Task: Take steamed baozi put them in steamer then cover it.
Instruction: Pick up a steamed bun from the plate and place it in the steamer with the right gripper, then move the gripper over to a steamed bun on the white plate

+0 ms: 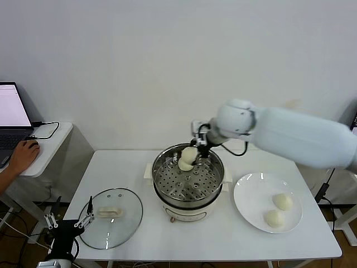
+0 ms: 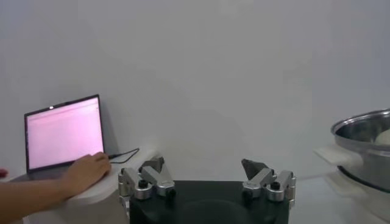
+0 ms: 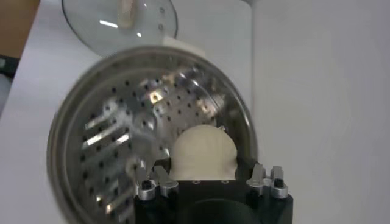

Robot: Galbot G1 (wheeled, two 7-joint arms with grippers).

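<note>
The steamer [image 1: 188, 187] stands mid-table, its perforated tray [image 3: 109, 140] holding one baozi. My right gripper [image 1: 195, 146] hangs over its far rim, shut on a cream-white baozi [image 3: 202, 152] whose sides touch both fingers. The baozi on the tray [image 1: 184, 164] shows just below it in the head view. Two baozi [image 1: 284, 201] [image 1: 274, 218] lie on the white plate [image 1: 251, 195] at the right. The cover [image 1: 125, 223] lies flat on the table at the left, handle up. My left gripper [image 1: 68, 219] waits open beside it.
A side table at the far left carries a laptop [image 1: 11, 117] and a person's hand [image 1: 22, 156]. In the left wrist view the steamer [image 2: 365, 140] stands apart from the left gripper [image 2: 207, 173]. A white wall rises behind the table.
</note>
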